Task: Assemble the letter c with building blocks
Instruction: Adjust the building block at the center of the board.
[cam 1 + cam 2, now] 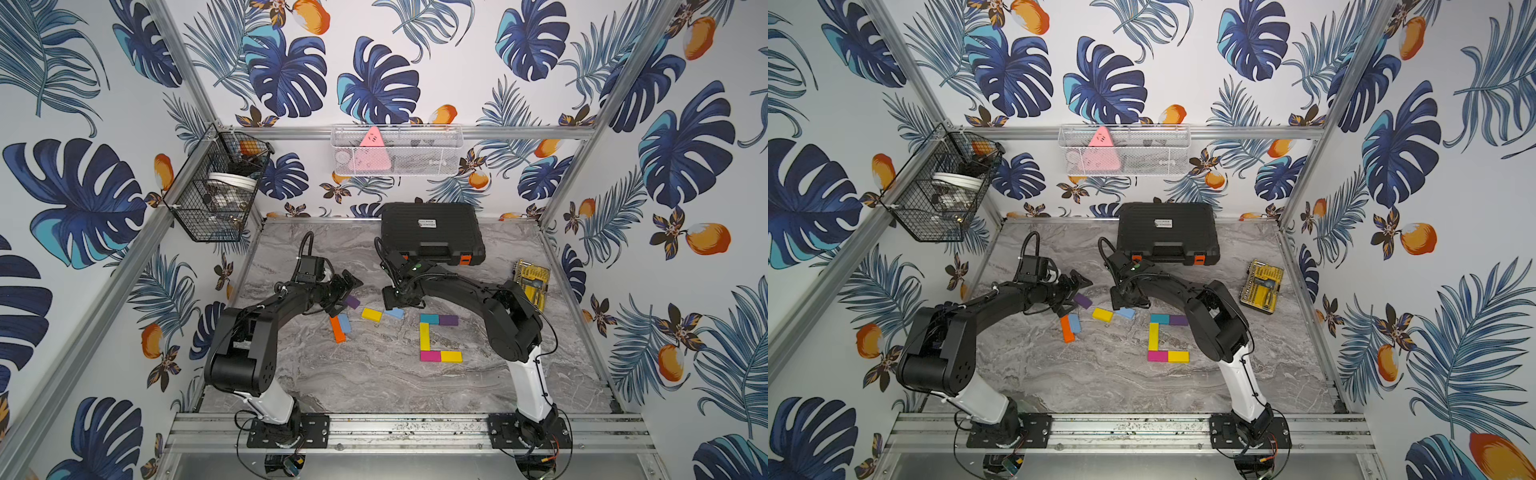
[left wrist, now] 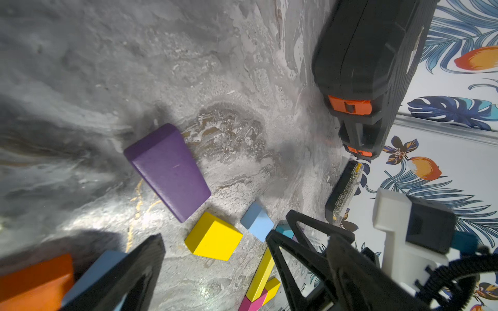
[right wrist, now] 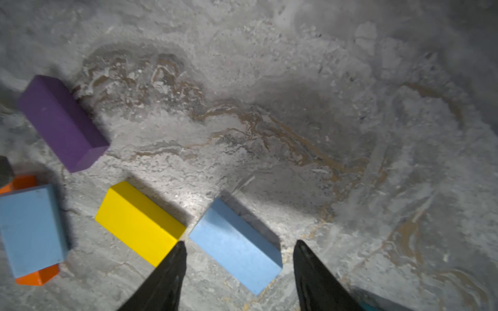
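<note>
Straddling the light blue block point(image 3: 234, 245) with the right tool point(image 3: 239, 242), jaws parted and not pinching it, just right of the short yellow block point(image 3: 140, 223) on the tabletop point(image 1: 374, 386). Hovering with the left tool point(image 2: 225, 224) wide open and empty by the loose purple block point(image 2: 168, 169). Lying right of these as a C: teal block point(image 1: 429, 319), purple piece point(image 1: 449, 320), long yellow block point(image 1: 424, 336), magenta block point(image 1: 430, 356), yellow piece point(image 1: 451, 356).
</note>
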Controlling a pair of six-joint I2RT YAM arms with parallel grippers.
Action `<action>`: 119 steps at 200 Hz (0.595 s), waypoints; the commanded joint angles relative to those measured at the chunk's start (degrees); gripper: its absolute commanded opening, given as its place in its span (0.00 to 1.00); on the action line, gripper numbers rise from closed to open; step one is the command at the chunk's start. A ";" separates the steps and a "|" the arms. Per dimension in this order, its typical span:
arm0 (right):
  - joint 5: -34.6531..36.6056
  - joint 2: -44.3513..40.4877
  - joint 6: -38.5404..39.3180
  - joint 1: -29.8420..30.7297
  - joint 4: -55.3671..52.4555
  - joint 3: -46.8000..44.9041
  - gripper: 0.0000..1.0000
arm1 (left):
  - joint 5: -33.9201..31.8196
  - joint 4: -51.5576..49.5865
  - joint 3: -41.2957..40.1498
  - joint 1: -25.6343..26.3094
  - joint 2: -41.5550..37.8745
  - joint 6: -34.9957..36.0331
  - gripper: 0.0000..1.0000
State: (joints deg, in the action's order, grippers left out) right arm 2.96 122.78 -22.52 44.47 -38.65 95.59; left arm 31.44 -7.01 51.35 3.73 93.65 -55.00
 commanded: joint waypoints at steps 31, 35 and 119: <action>1.91 1.75 3.52 -0.11 -1.68 0.84 0.62 | -0.72 1.33 1.37 1.26 1.43 -0.87 0.99; 2.02 1.89 3.33 -0.18 -1.70 0.97 0.61 | -0.76 1.29 1.41 1.40 1.52 -0.89 0.99; 2.20 1.33 -0.53 -2.19 -0.76 1.44 0.56 | -1.64 1.49 2.44 3.54 2.86 -1.16 0.99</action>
State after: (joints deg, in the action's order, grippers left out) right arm 5.08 123.55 -21.91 42.59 -39.18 95.94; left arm 30.48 -6.48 53.30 6.83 96.23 -55.75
